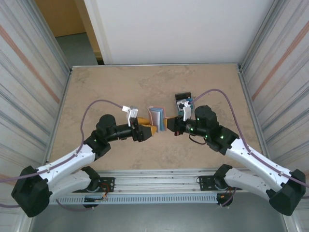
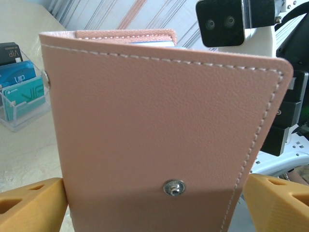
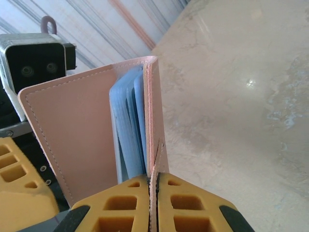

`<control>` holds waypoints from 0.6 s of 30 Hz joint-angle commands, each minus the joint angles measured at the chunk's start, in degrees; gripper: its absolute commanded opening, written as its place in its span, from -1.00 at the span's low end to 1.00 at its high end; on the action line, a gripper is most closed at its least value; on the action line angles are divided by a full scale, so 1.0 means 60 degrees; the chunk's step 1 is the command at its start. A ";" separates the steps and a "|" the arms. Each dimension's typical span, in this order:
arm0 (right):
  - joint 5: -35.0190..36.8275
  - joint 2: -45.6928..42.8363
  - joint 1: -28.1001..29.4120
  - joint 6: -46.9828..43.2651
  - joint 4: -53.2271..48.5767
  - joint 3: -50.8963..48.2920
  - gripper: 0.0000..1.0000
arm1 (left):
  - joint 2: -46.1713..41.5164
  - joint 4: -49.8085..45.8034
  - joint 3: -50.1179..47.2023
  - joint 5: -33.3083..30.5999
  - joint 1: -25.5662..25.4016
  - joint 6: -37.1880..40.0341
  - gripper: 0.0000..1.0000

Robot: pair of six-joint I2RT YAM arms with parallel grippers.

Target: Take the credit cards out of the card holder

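right gripper (image 3: pixel 153 189) pinched on one flap of wallet (image 3: pixel 91 130) | left gripper (image 2: pixel 154 203) open around wallet, upright above table (image 1: pixel 120 87) | cards (image 3: pixel 129 125) apparently the blue leaves inside | risk: thin flap slips, arms pull unevenly, wallet twists or drops

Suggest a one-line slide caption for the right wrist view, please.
Right gripper pinches one leather flap of the opened card holder, its light-blue inner panels fanned out above the table.

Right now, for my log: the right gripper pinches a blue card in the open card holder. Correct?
No. The right gripper pinches the pink leather cover of the open card holder, not a card; the right wrist view shows it.
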 commanded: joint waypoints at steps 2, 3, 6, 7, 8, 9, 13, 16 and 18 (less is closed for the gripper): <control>0.0553 0.0207 0.0175 0.0089 -0.0174 0.0562 -1.00 | 0.0172 0.0480 0.0345 0.0156 -0.0039 -0.0061 0.88; 0.0651 0.0268 0.0229 0.0075 -0.0260 0.0643 -1.00 | 0.0243 0.0449 0.0388 0.0130 -0.0045 -0.0067 0.87; 0.1100 0.0431 0.0430 -0.0005 -0.0701 0.0927 -1.00 | 0.0429 0.0224 0.0518 -0.0030 -0.0045 -0.0074 0.83; 0.1312 0.0483 0.0506 -0.0041 -0.0870 0.1014 -1.00 | 0.0465 0.0075 0.0557 -0.0158 -0.0059 -0.0075 0.81; 0.1542 0.0504 0.0598 -0.0066 -0.1051 0.1099 -1.00 | 0.0463 -0.0088 0.0580 -0.0330 -0.0050 -0.0068 0.79; 0.1723 0.0517 0.0641 -0.0071 -0.1204 0.1152 -1.00 | 0.0462 -0.0220 0.0585 -0.0457 -0.0047 -0.0060 0.77; 0.2114 0.0491 0.0737 -0.0070 -0.1539 0.1235 -1.00 | 0.0439 -0.0700 0.0614 -0.0978 -0.0052 -0.0022 0.56; 0.2312 0.0383 0.0751 -0.0016 -0.1661 0.1262 -1.00 | 0.0452 -0.1146 0.0696 -0.1301 -0.0047 -0.0030 0.44; 0.2512 0.0294 0.0759 0.0032 -0.1752 0.1252 -1.00 | 0.0437 -0.1248 0.0653 -0.1433 -0.0049 -0.0048 0.37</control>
